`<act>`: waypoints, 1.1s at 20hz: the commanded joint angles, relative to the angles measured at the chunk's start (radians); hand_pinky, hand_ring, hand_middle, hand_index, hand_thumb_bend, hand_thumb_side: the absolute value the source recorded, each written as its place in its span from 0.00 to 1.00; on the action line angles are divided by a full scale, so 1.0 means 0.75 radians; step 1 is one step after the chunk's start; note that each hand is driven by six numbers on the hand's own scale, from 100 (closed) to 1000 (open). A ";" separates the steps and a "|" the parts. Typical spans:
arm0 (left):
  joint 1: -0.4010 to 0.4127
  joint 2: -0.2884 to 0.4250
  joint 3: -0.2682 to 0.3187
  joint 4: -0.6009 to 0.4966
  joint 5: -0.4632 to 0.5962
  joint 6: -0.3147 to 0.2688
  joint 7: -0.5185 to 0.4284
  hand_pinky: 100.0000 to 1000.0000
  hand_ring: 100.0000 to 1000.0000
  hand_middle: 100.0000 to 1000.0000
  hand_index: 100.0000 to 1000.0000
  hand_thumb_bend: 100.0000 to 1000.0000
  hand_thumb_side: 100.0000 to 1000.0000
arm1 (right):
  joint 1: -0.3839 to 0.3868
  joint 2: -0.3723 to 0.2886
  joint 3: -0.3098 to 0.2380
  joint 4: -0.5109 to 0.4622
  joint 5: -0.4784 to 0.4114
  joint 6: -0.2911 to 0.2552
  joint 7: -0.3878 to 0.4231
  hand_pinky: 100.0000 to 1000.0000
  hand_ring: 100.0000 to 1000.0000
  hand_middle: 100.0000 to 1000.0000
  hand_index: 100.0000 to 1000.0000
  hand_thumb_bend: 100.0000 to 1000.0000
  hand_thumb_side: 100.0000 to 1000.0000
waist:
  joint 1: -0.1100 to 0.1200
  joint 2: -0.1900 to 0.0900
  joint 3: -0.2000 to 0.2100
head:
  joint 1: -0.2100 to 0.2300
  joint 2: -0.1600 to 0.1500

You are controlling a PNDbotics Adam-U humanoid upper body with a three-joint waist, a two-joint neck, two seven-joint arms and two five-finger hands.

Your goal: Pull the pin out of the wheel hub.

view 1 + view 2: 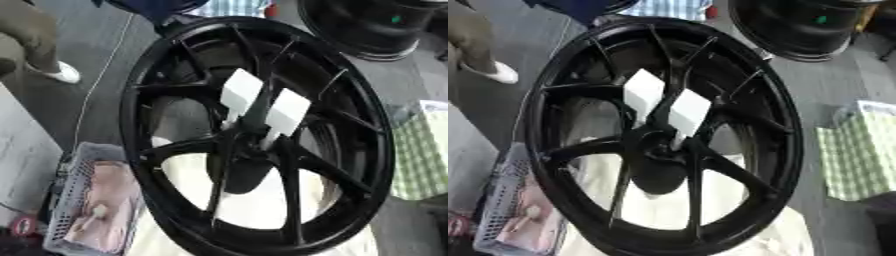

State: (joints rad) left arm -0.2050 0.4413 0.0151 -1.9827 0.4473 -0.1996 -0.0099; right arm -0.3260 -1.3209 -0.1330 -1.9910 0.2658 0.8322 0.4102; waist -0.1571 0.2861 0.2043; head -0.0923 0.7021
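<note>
oddly, no hand of the robot shows in either view, so whether its fingers are apart or together cannot be told. a large black wheel [258, 135] with thin spokes fills both views, standing tilted. at its hub [656, 145] two white rectangular pieces [262, 102] stick up side by side, with a dark strip between them; which of these is the pin is unclear. beyond, another black wheel [372, 25] lies at upper right. a pale mesh basket [87, 200] sits at lower left, and a green checked cloth [859, 155] at right.
</note>
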 commanded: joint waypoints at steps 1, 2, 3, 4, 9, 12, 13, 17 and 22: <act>-0.020 0.016 -0.006 -0.023 0.013 0.006 -0.006 0.80 0.64 0.58 0.80 0.00 0.61 | -0.059 -0.078 0.043 -0.012 -0.014 0.018 0.096 0.86 0.83 0.77 0.80 0.00 0.00 | 0.004 -0.035 0.007 | -0.033 0.006; -0.022 0.016 -0.008 -0.023 0.016 0.008 -0.008 0.80 0.64 0.58 0.80 0.00 0.61 | -0.083 -0.081 0.062 -0.012 -0.016 0.008 0.108 0.86 0.83 0.77 0.80 0.00 0.00 | 0.003 -0.038 0.011 | -0.041 0.007; -0.024 0.015 -0.009 -0.023 0.019 0.010 -0.009 0.80 0.64 0.58 0.80 0.00 0.61 | -0.109 -0.082 0.080 -0.012 -0.018 -0.003 0.119 0.86 0.83 0.77 0.80 0.00 0.00 | 0.002 -0.042 0.017 | -0.050 0.006; -0.027 0.015 -0.010 -0.023 0.023 0.011 -0.010 0.80 0.64 0.58 0.80 0.00 0.61 | -0.135 -0.081 0.100 -0.012 -0.020 -0.013 0.130 0.86 0.83 0.77 0.80 0.00 0.00 | 0.002 -0.046 0.022 | -0.058 0.006; -0.034 0.014 -0.012 -0.023 0.039 0.015 -0.016 0.80 0.64 0.58 0.80 0.00 0.61 | -0.228 -0.070 0.189 -0.012 -0.032 -0.041 0.187 0.86 0.83 0.78 0.80 0.00 0.01 | -0.001 -0.064 0.048 | -0.085 0.003; -0.039 0.013 -0.014 -0.023 0.048 0.018 -0.019 0.80 0.64 0.58 0.80 0.00 0.61 | -0.252 -0.065 0.232 -0.012 -0.046 -0.058 0.205 0.86 0.83 0.78 0.80 0.00 0.02 | -0.003 -0.072 0.060 | -0.100 0.004; -0.043 0.012 -0.014 -0.023 0.052 0.018 -0.019 0.80 0.64 0.58 0.80 0.00 0.61 | -0.256 -0.061 0.242 -0.012 -0.052 -0.067 0.205 0.86 0.83 0.78 0.80 0.00 0.03 | -0.004 -0.073 0.064 | -0.106 0.004; -0.060 0.013 -0.018 -0.023 0.063 0.021 -0.026 0.80 0.64 0.59 0.80 0.00 0.61 | -0.272 -0.031 0.270 -0.012 -0.074 -0.120 0.171 0.85 0.83 0.77 0.80 0.00 0.04 | -0.011 -0.069 0.081 | -0.127 -0.001; -0.080 0.011 -0.021 -0.023 0.075 0.021 -0.033 0.81 0.65 0.59 0.80 0.00 0.61 | -0.261 -0.015 0.316 -0.012 -0.095 -0.200 0.120 0.86 0.83 0.78 0.80 0.00 0.06 | -0.015 -0.059 0.107 | -0.147 -0.023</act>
State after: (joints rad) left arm -0.2550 0.4399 -0.0024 -1.9827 0.5003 -0.1813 -0.0298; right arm -0.5168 -1.3077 0.1084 -1.9939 0.1997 0.6845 0.4958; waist -0.1760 0.2587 0.2864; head -0.1959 0.6989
